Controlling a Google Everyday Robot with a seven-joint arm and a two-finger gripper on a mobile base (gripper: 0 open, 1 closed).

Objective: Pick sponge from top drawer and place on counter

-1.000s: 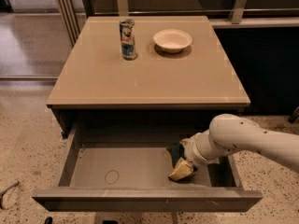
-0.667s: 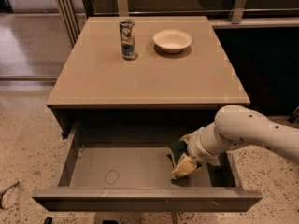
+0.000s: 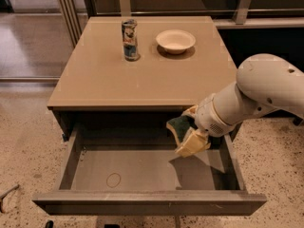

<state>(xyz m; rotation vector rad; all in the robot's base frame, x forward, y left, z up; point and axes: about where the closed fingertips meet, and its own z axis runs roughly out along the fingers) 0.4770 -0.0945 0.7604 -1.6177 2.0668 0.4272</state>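
Note:
The top drawer (image 3: pixel 118 172) stands pulled open below the counter (image 3: pixel 142 75), with a faint ring mark on its floor. My gripper (image 3: pixel 186 133) hangs above the drawer's right half, just under the counter's front edge. Its cream-yellow padded fingers (image 3: pixel 194 143) are shut on the sponge (image 3: pixel 179 125), whose dark green face points left. The sponge is lifted off the drawer floor. My white arm (image 3: pixel 256 91) reaches in from the right.
A printed drink can (image 3: pixel 129 40) and a shallow cream bowl (image 3: pixel 175 41) stand at the back of the counter. Speckled floor surrounds the cabinet. A metal railing runs behind it, with dark panels to the right.
My gripper has risen from the drawer floor at the right and carried the sponge up to about the counter edge's height. The arm has lifted with it.

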